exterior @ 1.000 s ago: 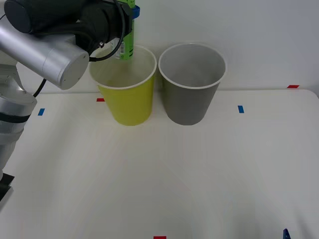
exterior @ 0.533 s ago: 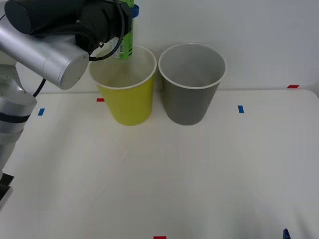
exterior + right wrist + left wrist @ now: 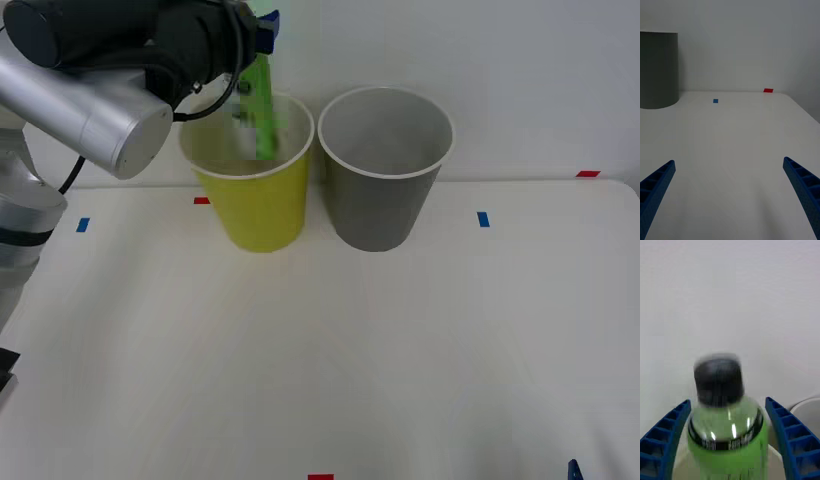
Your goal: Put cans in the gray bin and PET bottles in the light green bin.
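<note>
While the left hand hovers above the light green bin, its blue fingers stand apart, clear of the green PET bottle, which is blurred at the bin's mouth (seemingly dropping in, cap up). I judge the bottle light, stiff-walled and slick; the labelled body just below the shoulder looks the safest hold. Just beside stands the gray bin. The right hand waits spread over the bare white counter. Small red and blue tape marks dot the counter; a plain white wall stands behind.
</note>
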Robot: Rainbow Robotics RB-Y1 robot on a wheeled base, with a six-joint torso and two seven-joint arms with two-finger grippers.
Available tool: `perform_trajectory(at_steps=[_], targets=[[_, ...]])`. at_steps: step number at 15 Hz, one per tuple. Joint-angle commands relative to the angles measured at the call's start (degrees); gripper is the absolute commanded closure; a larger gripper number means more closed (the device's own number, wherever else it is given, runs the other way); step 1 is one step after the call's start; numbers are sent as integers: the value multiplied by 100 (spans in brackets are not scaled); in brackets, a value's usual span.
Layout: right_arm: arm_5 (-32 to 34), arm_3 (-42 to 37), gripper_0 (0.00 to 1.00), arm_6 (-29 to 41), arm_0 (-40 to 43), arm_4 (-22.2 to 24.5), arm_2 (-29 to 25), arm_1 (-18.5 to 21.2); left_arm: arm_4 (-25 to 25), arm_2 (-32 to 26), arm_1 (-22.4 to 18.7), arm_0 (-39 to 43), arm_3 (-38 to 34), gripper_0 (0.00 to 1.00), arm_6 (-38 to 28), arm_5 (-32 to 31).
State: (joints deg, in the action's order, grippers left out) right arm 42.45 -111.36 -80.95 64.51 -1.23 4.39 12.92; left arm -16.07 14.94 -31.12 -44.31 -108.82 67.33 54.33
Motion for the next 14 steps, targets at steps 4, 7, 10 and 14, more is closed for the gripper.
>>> perform_trajectory(at_steps=[4,7,10,14], targets=[[0,0,0,0,0,0,0,0,-248,0,-175,54,-78,0,-62,-19],[0,0,0,0,0,0,0,0,-221,-325,-465,582,-720,0,-10,-318],[0,0,0,0,0,0,0,0,-195,-633,-746,652,-1520,0,52,543],[0,0,0,0,0,0,0,0,-125,-1143,-799,2357,-2609,0,175,-19]])
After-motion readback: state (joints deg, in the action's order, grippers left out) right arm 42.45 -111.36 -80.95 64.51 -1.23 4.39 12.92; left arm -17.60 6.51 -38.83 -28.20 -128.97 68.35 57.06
